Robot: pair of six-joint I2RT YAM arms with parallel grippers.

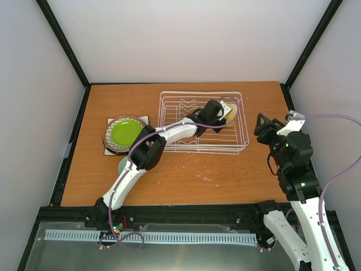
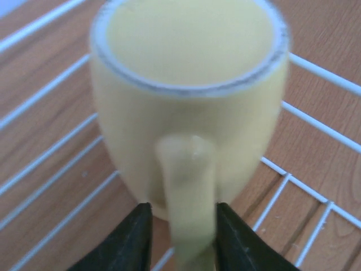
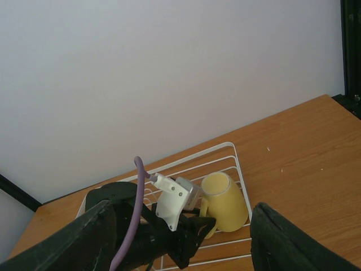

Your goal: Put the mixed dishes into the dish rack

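Note:
The pale yellow mug [image 2: 186, 113] stands in the right end of the white wire dish rack [image 1: 200, 93], mouth down and leaning a little in the right wrist view [image 3: 225, 206]. My left gripper [image 2: 184, 212] straddles the mug's handle; the jaws are slightly apart, with a gap on the left side and the right finger against the handle. From above, the left gripper [image 1: 223, 113] reaches over the rack to the mug [image 1: 229, 113]. The lime-green plate [image 1: 125, 132] tops a stack on the white square plate [image 1: 144, 119], left of the rack. My right gripper [image 1: 265, 125] hangs open, empty, right of the rack.
A pale mint bowl [image 1: 122, 165] peeks out from under the left arm's elbow, near the stack. Wavy dividers [image 1: 189, 104] stand in the rack's back left part. Black frame posts and white walls enclose the wooden table [image 1: 186, 175].

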